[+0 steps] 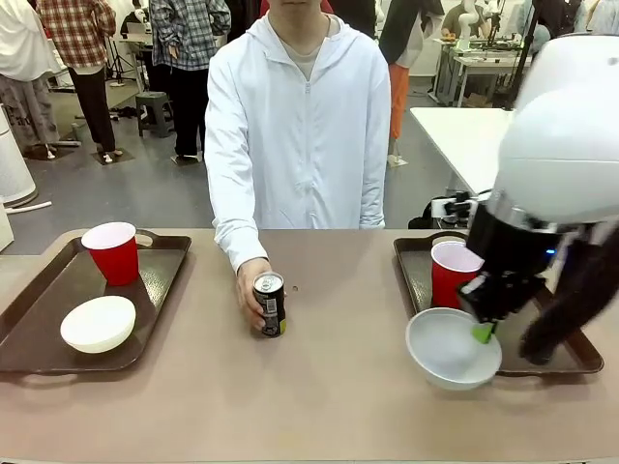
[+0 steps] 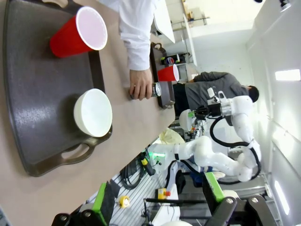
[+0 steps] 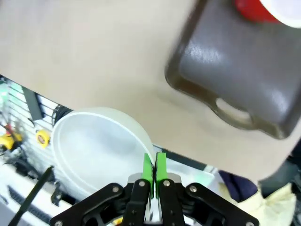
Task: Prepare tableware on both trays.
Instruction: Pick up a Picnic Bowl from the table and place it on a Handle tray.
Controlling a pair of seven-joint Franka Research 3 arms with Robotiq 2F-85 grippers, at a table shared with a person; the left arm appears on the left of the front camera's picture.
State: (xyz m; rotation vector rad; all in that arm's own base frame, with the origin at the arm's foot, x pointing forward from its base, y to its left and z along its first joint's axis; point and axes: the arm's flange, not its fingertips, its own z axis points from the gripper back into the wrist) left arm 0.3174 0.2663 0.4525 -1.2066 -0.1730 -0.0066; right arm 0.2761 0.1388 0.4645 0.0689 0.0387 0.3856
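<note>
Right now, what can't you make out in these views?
- Front view: the right gripper is mostly covered by its own arm; where the bowl sits against the right tray is unclear.
- Right wrist view: tray and red cup blurred, cup cut by the edge.
- Can: print too small.

The right arm [image 1: 566,135] is glossy white and bulbous, ending in a black wrist section with a small blue light. Its gripper [image 3: 154,172] is matte black — hinged linkage bars with silver pivot pins fan out below the jaws, which carry bright green pads [image 3: 161,165]. The person [image 1: 298,126] wears a white zip-up hooded jacket with long sleeves
</note>
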